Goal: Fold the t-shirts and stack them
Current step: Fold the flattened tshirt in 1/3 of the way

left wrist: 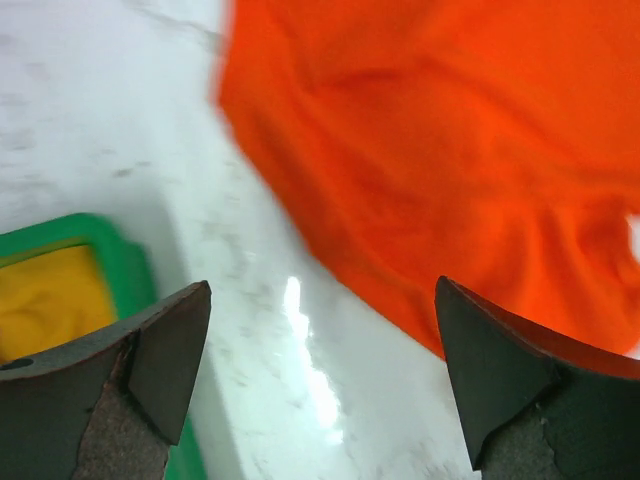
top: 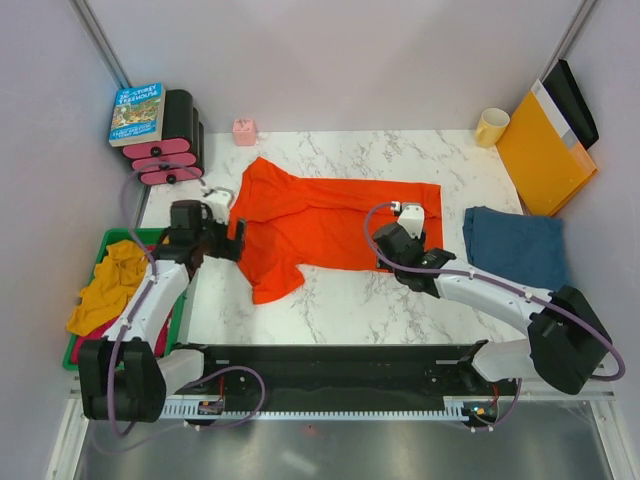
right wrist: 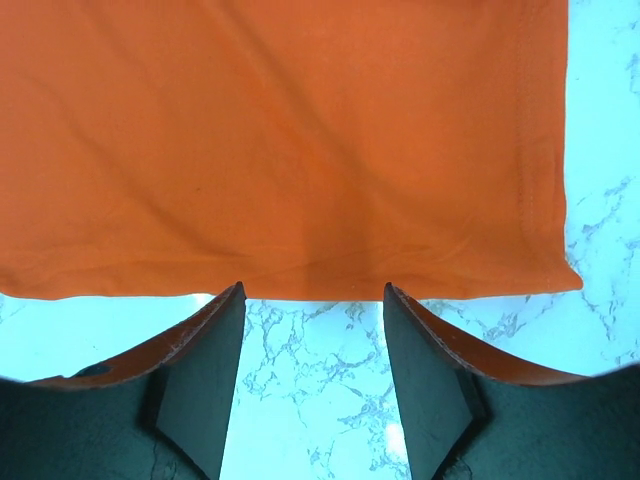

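On the worktop [top: 340,310], orange-red t-shirt [top: 330,220] is lying flat, unfolded, blue t-shirt [top: 515,245] folded well right; I am holding left tool [left wrist: 320,300] and right tool [right wrist: 312,300] spread, empty, at its edges, judging folding next, needing edge pinches.

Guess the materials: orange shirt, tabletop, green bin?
Shirt: soft knit cloth, likely cotton, matte; it wrinkles and shows a stitched hem.
Tabletop: white with grey veins, glossy, with a glare streak; marble or marble-print laminate, cannot tell which.
Bin: probably moulded plastic; smooth even green, rounded rim.
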Controlling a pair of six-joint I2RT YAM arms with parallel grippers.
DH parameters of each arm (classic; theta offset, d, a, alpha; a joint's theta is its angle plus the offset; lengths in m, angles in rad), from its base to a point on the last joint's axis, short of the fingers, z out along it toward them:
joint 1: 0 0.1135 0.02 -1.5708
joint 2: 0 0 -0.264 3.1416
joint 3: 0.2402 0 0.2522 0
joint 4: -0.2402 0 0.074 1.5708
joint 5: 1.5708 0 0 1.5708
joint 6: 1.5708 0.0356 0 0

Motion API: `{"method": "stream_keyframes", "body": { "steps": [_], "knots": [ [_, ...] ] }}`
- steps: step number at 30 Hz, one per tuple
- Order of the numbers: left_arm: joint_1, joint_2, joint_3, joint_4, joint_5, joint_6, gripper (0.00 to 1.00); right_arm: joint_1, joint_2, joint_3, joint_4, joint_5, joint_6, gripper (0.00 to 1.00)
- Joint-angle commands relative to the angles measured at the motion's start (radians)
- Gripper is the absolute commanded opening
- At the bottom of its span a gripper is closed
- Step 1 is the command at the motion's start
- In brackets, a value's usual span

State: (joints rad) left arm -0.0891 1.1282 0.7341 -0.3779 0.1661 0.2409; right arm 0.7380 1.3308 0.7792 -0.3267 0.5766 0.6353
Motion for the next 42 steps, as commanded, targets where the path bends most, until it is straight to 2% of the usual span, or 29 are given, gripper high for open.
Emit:
{"method": "stream_keyframes", "body": {
  "steps": [1,2,3,4,5,6,7,8,9,10,11,13,15,16,17,18,19,20,23,24,25,27,31,36,39,42],
  "knots": [
    [0.175,-0.005,-0.060,0.464,0.009,-0.232,1.00,0.004,-0.059,-0.003,-0.002,0.054,-0.037,0.65],
    [0.183,-0.019,-0.178,0.576,0.000,-0.230,1.00,0.004,-0.064,-0.001,-0.003,0.061,-0.040,0.65],
    [0.184,-0.028,-0.238,0.712,0.010,-0.195,1.00,0.004,-0.067,0.003,-0.006,0.065,-0.045,0.65],
    [0.184,-0.019,-0.292,0.923,0.019,-0.183,1.00,0.004,-0.073,0.009,-0.009,0.066,-0.046,0.65],
    [0.184,0.005,-0.376,1.029,0.054,-0.177,1.00,0.004,-0.073,0.012,-0.017,0.066,-0.045,0.65],
    [0.184,0.027,-0.400,1.089,0.079,-0.166,1.00,0.006,-0.073,0.021,-0.026,0.069,-0.042,0.65],
    [0.183,0.042,-0.394,1.049,0.107,-0.175,1.00,0.004,-0.068,0.028,-0.035,0.069,-0.034,0.65],
    [0.183,0.045,-0.407,1.089,0.137,-0.208,1.00,0.004,-0.067,0.032,-0.052,0.066,-0.033,0.65],
    [0.183,0.039,-0.439,1.147,0.154,-0.231,1.00,0.004,-0.065,0.043,-0.060,0.065,-0.029,0.65],
    [0.181,0.036,-0.473,1.294,0.173,-0.230,1.00,0.004,-0.064,0.046,-0.067,0.066,-0.028,0.65],
    [0.178,0.050,-0.533,1.365,0.153,-0.264,1.00,0.004,-0.065,0.045,-0.074,0.066,-0.020,0.65],
    [0.178,0.085,-0.548,1.395,0.127,-0.269,1.00,0.008,-0.065,0.049,-0.080,0.065,-0.011,0.65],
    [0.180,0.186,-0.620,1.613,0.061,-0.290,1.00,0.009,-0.064,0.054,-0.090,0.063,0.004,0.65],
    [0.175,0.232,-0.643,1.695,0.082,-0.272,1.00,0.009,-0.064,0.055,-0.097,0.065,0.007,0.65],
    [0.131,0.351,-0.674,1.899,0.079,-0.250,1.00,0.014,-0.065,0.057,-0.101,0.066,0.010,0.65],
    [0.109,0.363,-0.679,1.916,0.099,-0.197,1.00,0.014,-0.065,0.057,-0.103,0.069,0.017,0.65],
    [0.100,0.319,-0.673,1.818,0.108,-0.155,1.00,0.018,-0.065,0.057,-0.103,0.083,0.023,0.65],
    [0.036,0.248,-0.630,1.633,0.090,-0.119,1.00,0.017,-0.065,0.057,-0.107,0.088,0.029,0.65],
    [0.038,0.318,-0.555,1.656,-0.025,-0.179,1.00,0.018,-0.062,0.068,-0.135,0.118,0.049,0.65],
    [0.038,0.286,-0.518,1.457,-0.058,-0.195,1.00,0.018,-0.062,0.080,-0.143,0.123,0.056,0.65],
    [0.049,0.294,-0.475,1.418,-0.100,-0.212,1.00,0.020,-0.062,0.089,-0.164,0.143,0.056,0.65],
    [0.055,0.304,-0.512,1.516,-0.094,-0.221,1.00,0.020,-0.065,0.120,-0.172,0.167,0.017,0.66],
    [0.055,0.303,-0.503,1.488,-0.097,-0.221,1.00,0.015,-0.048,0.140,-0.121,0.212,-0.095,0.67],
    [0.055,0.306,-0.504,1.499,-0.097,-0.222,1.00,0.015,-0.088,0.052,0.033,0.146,-0.173,0.68],
    [0.055,0.306,-0.504,1.496,-0.097,-0.222,1.00,0.015,-0.146,0.012,0.074,0.149,-0.149,0.68],
    [0.055,0.306,-0.504,1.496,-0.097,-0.222,1.00,0.015,-0.199,-0.037,0.115,0.086,-0.121,0.68]
  ]
}}
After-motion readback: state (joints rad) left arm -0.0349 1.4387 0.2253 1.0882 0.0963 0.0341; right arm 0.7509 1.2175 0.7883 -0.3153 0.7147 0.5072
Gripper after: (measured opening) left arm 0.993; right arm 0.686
